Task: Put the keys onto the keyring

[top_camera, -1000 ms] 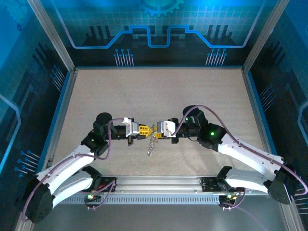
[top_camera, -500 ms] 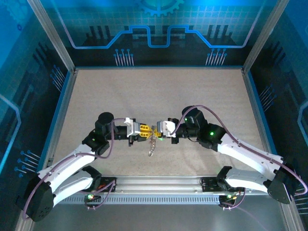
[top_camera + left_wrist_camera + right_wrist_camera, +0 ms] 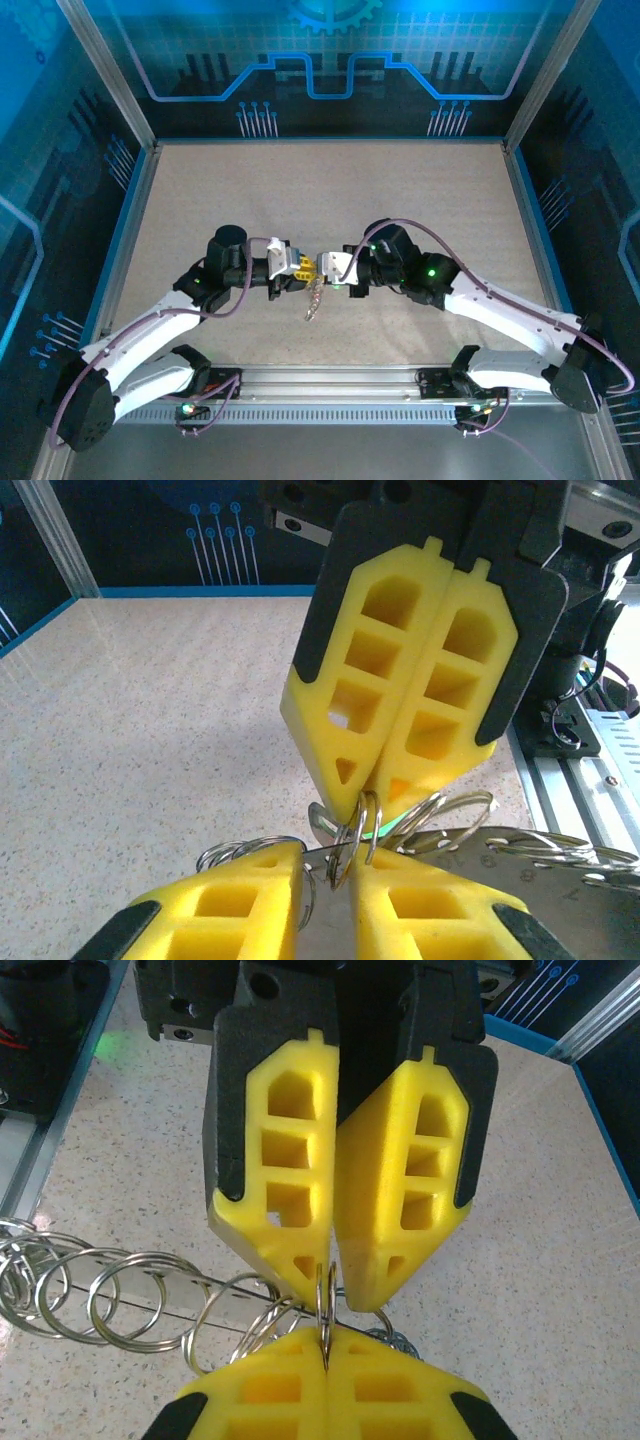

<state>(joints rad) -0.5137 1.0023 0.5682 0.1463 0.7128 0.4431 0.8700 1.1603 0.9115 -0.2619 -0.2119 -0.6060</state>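
The sandy table (image 3: 330,190) lies bare on every side of the work, with wide room toward the back wall at the top of the frame and toward the blue side rails (image 3: 118,235). Less room remains toward the metal rail (image 3: 330,380) along the bottom. Two arms meet nose to nose at the centre. The left gripper (image 3: 298,266) and the right gripper (image 3: 328,266) are almost touching, four yellow fingers (image 3: 280,1210) in all. One keyring (image 3: 313,300) hangs from their meeting point, trailing down the frame as a thin chain. In the right wrist view the right gripper (image 3: 325,1345), at the bottom edge and cut off, is clenched on an edge-on loop of the keyring (image 3: 325,1300). The left gripper (image 3: 328,1278) above is part open at the same loop. At least five loops spread to the lower left, overlapping too much for a sure count. In the left wrist view the left gripper (image 3: 330,865) is part open around metal at the bottom, the right gripper (image 3: 368,790) pressed together above the keyring (image 3: 362,825). A flat metal strip (image 3: 520,860) with stamped numerals runs off the right edge. The keys cannot be made out.
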